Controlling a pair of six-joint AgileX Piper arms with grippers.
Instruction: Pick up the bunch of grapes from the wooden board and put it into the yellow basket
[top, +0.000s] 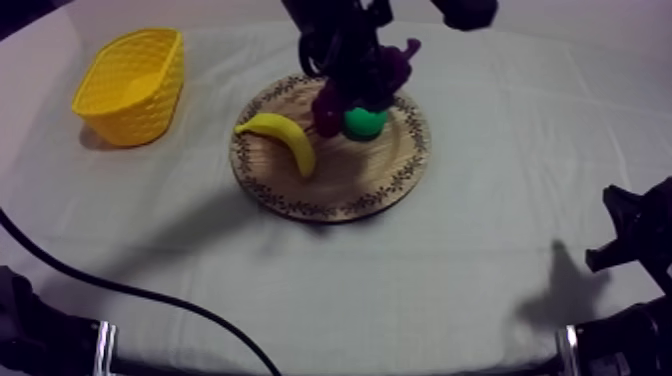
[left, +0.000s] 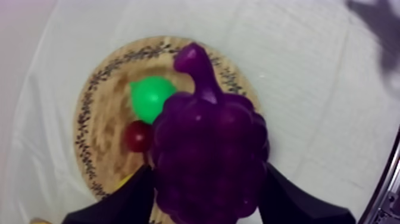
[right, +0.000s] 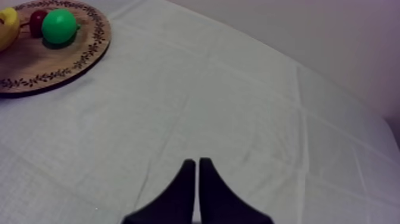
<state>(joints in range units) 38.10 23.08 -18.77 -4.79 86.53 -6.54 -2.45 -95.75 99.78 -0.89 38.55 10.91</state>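
The purple bunch of grapes (left: 208, 149) hangs above the round wooden board (left: 95, 125), with my left gripper (left: 208, 199) shut on it, a black finger on each side. In the top view the same gripper (top: 350, 80) holds the grapes (top: 385, 70) over the board's (top: 400, 175) far part. The yellow basket (top: 130, 85) stands at the back left, well apart from the board. My right gripper (right: 196, 164) is shut on nothing over bare cloth, low at the right side (top: 625, 235).
On the board lie a banana (top: 282, 140), a green pear (top: 365, 122) and a small red fruit (left: 138, 136). The pear (right: 58, 25) and red fruit (right: 38, 19) also show beyond my right gripper. Open cloth lies between board and basket.
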